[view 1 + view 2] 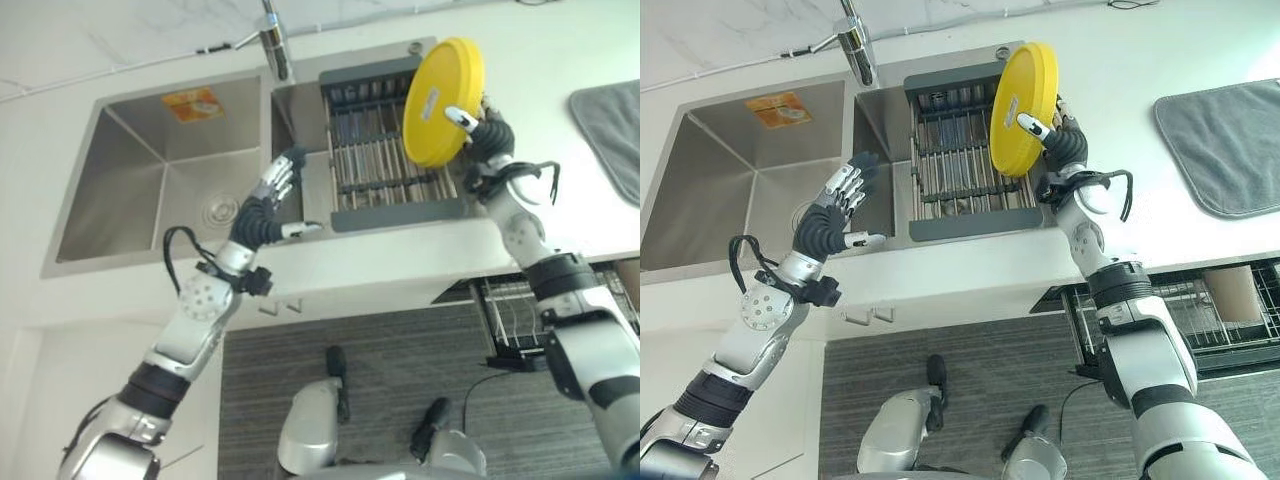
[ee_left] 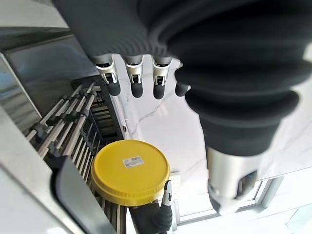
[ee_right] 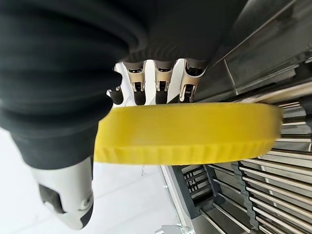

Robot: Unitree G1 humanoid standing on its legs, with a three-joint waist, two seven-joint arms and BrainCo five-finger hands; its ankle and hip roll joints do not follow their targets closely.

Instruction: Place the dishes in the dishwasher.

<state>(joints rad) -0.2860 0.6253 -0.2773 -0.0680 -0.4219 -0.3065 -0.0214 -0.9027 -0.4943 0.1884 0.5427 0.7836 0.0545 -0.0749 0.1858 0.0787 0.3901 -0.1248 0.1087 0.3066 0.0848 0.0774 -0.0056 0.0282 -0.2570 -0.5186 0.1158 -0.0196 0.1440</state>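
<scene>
yellow plate [image 1: 444, 100] standing on edge between right hand's open thumb and fingers, in drying rack [image 1: 385, 160] | left hand [image 1: 268, 205] being held relaxed, holding nothing | risk: rim-only grip when hand closes, plate being slipped onto rack when swung

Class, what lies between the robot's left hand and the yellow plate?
The drying rack spans between left hand and yellow plate, seen in both eye views.

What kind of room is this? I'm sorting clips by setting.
Most likely a home kitchen: a steel double sink with a faucet is set in a pale counter, a drying rack lies over one basin, and the open right hand is around a yellow plate standing in the rack.
</scene>
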